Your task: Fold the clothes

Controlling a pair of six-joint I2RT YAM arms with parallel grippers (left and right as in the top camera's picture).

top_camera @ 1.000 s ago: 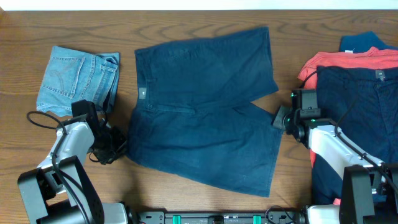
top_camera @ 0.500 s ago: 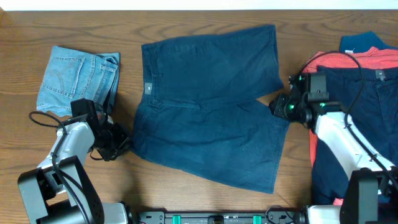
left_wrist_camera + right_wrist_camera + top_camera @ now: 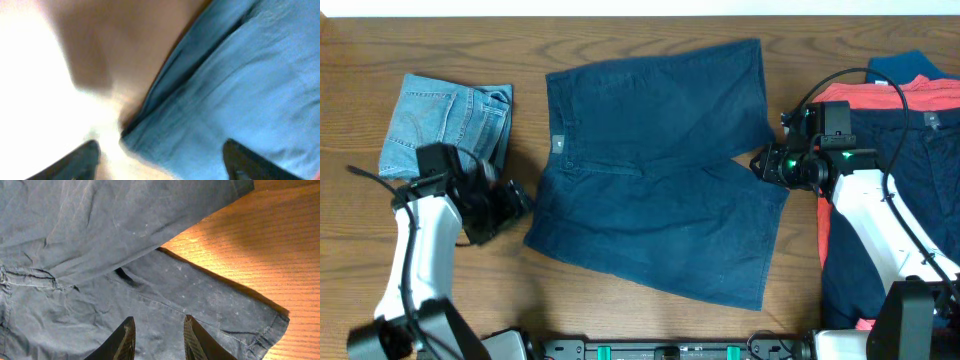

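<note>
Navy shorts [image 3: 660, 170] flat on table [image 3: 600, 312]

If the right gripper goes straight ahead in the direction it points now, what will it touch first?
Most likely the navy shorts. The right gripper points at the leg cloth just ahead of it, jaws apart and nothing between them. How high it stands above the cloth is unclear.
</note>
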